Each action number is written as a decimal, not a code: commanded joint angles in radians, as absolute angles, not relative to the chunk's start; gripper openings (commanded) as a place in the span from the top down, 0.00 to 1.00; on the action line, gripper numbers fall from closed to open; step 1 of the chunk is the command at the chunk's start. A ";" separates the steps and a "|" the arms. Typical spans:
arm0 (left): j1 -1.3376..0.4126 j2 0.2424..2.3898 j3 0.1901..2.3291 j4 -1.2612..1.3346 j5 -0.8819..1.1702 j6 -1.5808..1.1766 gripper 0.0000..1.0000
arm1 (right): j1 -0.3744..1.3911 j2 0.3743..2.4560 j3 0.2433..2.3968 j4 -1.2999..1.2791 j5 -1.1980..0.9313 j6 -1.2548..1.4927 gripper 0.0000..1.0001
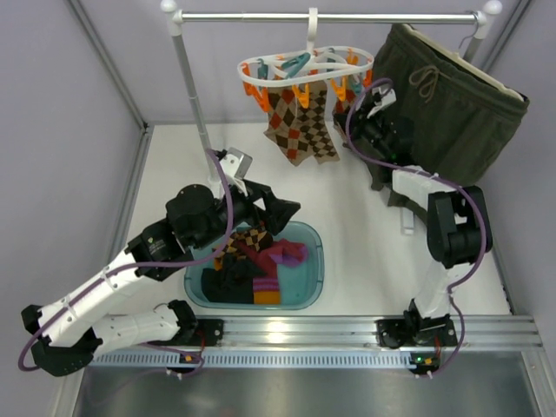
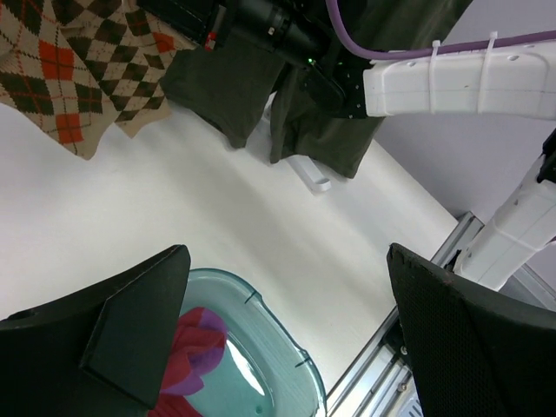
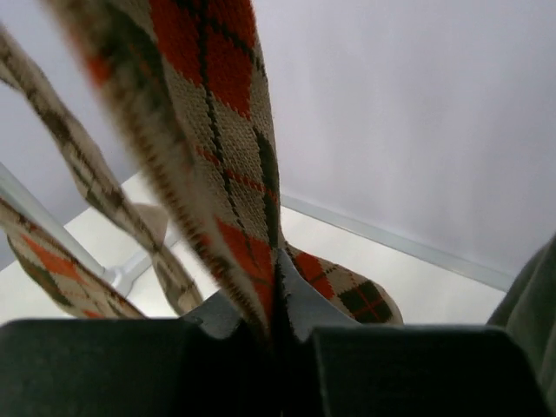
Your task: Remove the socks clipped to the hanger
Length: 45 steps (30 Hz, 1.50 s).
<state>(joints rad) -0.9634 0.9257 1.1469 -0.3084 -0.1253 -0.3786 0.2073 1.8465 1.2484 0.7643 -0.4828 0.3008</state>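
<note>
Near the centre, we see the left gripper (image 1: 283,208) hanging over the far edge of the teal basin (image 1: 318,261), jaws wide apart, nothing between them. Its wrist view shows both black fingers (image 2: 130,334) spread, with bare table and the basin's clear rim in the gap

In the basin lies a loose pile of socks (image 1: 248,261), all unclipped: a purple and red sock (image 1: 280,257) to the right, a black sock (image 1: 228,282) near left, and a brown/tan argyle one at the far side, under the gripper

Centre back is the hanger (image 1: 306,61), a white plastic double oval ring, hung by its top hook on the rail (image 1: 330,16). Orange and teal pegs (image 1: 254,94) dangle from the ring. Argyle socks (image 1: 295,130) hang from the pegs: tan ground, brown and orange-red diamonds, thin dark crossing lines, toes down, clear of the table. We count at least two, but we cannot tell the exact number

Just right of them, the right gripper (image 1: 352,109) is raised to the hanger's right end. In its wrist view the jaws are together, clamped on an argyle sock (image 3: 204,104), knit pinched flat between the pads, the sock running up and left out of frame

Far right, olive-green shorts (image 1: 452,95) with a drawstring hang on the same rail, behind the right arm
</note>
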 commanded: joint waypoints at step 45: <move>-0.962 1.077 1.522 -0.353 -0.132 -0.385 0.01 | 0.695 0.857 0.678 0.564 -0.131 -0.070 1.00</move>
<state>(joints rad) -0.9634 1.0702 1.4532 -0.3748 -0.1570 -0.3973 0.6231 0.8417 0.6727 0.5735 -0.2134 0.0166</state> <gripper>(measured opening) 0.985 0.008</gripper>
